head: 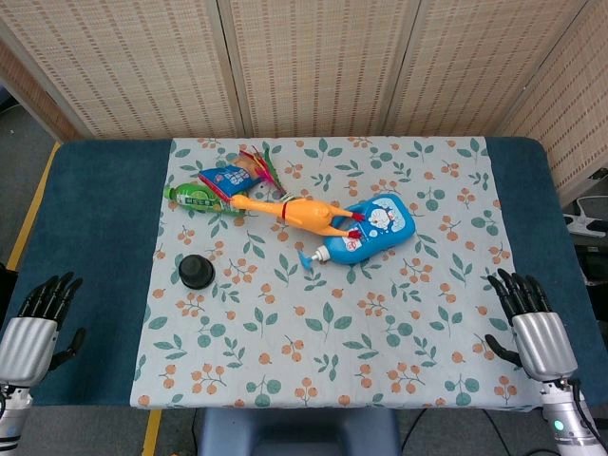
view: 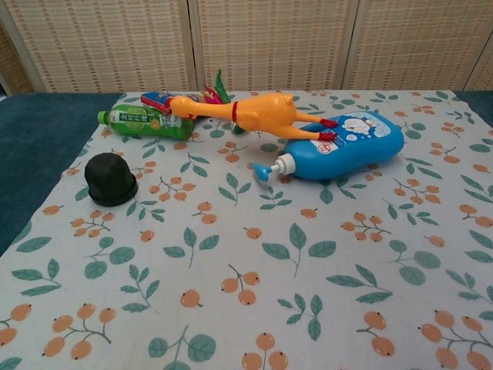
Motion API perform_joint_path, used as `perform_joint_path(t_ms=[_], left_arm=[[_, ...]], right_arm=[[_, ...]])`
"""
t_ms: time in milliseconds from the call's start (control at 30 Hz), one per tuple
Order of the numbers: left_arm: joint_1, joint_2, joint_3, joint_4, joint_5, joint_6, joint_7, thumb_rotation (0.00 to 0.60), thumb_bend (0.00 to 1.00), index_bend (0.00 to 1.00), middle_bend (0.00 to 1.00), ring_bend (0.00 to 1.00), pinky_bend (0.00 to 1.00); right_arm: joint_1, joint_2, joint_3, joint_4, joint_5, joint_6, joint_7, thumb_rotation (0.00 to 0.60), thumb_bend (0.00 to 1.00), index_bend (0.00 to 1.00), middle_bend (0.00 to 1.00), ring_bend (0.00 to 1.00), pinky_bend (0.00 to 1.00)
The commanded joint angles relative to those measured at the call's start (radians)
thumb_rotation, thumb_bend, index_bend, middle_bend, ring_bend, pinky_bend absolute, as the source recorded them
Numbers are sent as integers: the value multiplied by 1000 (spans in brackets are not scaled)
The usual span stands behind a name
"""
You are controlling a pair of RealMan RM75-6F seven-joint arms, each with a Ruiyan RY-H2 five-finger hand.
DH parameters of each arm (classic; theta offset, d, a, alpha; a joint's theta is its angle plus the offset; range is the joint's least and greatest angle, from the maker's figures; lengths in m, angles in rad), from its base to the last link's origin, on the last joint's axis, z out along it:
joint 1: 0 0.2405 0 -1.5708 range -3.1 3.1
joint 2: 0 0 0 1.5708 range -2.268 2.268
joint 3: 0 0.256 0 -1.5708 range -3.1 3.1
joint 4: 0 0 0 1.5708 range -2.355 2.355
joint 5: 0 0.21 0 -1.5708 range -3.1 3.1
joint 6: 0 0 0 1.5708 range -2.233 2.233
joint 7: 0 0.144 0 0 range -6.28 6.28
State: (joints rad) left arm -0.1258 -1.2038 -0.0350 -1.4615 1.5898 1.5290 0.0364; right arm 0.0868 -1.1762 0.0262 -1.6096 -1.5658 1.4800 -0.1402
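Nearest the camera lay the floral cloth [view: 254,308], white with orange berries and green leaves, spread across the blue table [head: 95,247] and covering its middle; both hands hovered at the near edge, seen only in the head view; left hand [head: 36,323] hung over bare blue table just off the cloth's left border, fingers apart and grasping nothing; right hand [head: 532,323] hung over the cloth's right border, fingers likewise spread and released, nothing in it. Blue pump bottle [view: 350,146], on its side right of centre, nozzle pointing toward the left; well apart from either hand. Rubber chicken [view: 258,112], orange-yellow, stretched out lengthwise, its red feet touching the pump bottle's upper side, its head reaching toward the green bottle. Green bottle [view: 146,122], lying flat at the far left of the cloth, just beside the chicken's head. Snack packet [head: 225,179], blue and red, just behind the green bottle. Black cap-like object [view: 110,179], upright, alone on the left part of the cloth, nearest to the left hand yet clear of it.
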Motion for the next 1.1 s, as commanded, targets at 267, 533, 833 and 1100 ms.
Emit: perform_joint_path(t_ms=[267, 533, 833, 1100], left_arm=[[-68, 28, 9, -68, 53, -79, 11, 600, 417, 0, 0, 0, 119], [-319, 123, -44, -247, 12, -466, 140, 600, 415, 0, 0, 0, 149], [-561, 163, -128, -339, -320, -868, 207, 600, 346, 0, 0, 0, 134], [-735, 137, -157, -287, -596, -973, 266, 600, 338, 0, 0, 0, 112]], right_arm=[[-22, 22, -6, -20, -12, 35, 16, 600, 133, 0, 0, 0, 0], [-21, 40, -10, -24, -16, 26, 34, 600, 133, 0, 0, 0, 0], [-6, 55, -18, -28, -3, -25, 48, 600, 133, 0, 0, 0, 0], [6, 64, -22, -35, 8, -57, 51, 600, 133, 0, 0, 0, 0]])
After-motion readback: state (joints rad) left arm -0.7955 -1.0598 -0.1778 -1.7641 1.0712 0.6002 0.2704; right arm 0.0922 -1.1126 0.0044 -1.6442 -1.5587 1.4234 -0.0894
